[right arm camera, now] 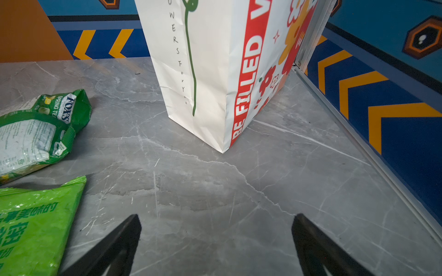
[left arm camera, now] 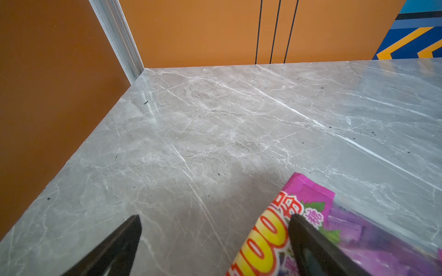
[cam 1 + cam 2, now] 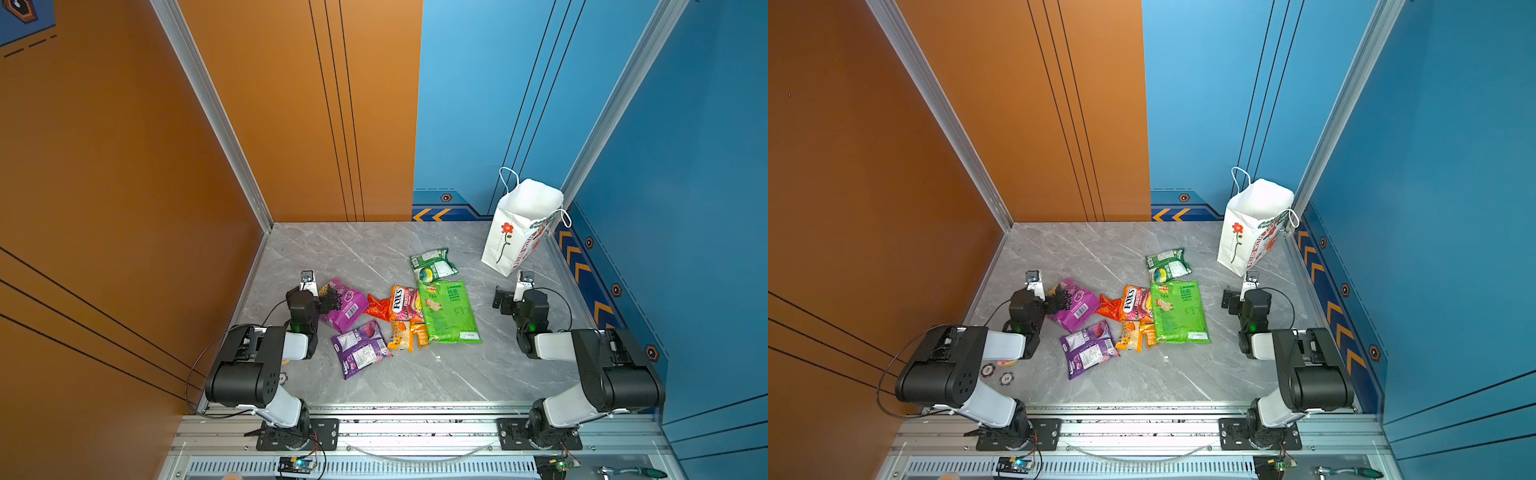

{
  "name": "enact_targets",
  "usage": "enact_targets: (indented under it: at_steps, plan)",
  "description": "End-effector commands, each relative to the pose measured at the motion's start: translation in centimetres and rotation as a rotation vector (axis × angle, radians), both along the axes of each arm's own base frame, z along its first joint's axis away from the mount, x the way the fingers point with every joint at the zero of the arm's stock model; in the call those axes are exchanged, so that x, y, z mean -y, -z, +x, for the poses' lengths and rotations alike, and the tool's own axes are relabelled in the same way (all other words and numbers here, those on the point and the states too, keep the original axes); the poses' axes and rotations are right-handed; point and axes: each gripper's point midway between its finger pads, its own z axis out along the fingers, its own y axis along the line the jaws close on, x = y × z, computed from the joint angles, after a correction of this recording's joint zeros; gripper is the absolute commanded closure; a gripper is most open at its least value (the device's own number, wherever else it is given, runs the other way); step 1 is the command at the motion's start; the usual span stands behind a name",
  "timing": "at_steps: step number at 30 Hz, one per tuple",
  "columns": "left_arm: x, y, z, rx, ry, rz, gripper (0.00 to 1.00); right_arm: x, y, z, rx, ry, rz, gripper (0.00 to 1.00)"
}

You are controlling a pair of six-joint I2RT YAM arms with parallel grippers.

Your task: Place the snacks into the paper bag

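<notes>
At the far right corner of the table (image 3: pixel 365 249) stands the paper bag (image 3: pixel 517 224), upright. Mid-table lie the snacks (image 3: pixel 448 313), none bagged; left gripper (image 3: pixel 329 298) released, one finger over the purple packet (image 3: pixel 351 313); right gripper (image 1: pixel 216 218) released, empty, near the bag.

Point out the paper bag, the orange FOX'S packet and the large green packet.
paper bag (image 3: pixel 500 249): top view, flower face.
orange FOX'S packet (image 3: pixel 397 298): top view, white lettering.
large green packet (image 3: pixel 449 314): top view, its middle.
</notes>
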Motion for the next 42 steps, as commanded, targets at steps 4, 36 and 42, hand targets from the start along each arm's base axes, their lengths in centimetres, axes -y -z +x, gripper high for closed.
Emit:
enact_targets:
  at_steps: [4, 36, 42]
  plan:
    - [0.1, 0.3, 0.1, -0.016, 0.017, -0.018, 0.02, 0.1, -0.7, 0.5, 0.021, 0.003, 0.008, 0.0]
    - [5.7, -10.4, -3.0, 0.136, 0.096, 0.204, 0.02, -0.4, -8.3, -2.2, 0.112, 0.033, 0.046, 0.0]
    - [9.5, -15.7, -4.8, 0.156, 0.297, -0.016, 0.02, -1.5, -14.5, -4.5, 0.169, 0.011, 0.222, 0.0]
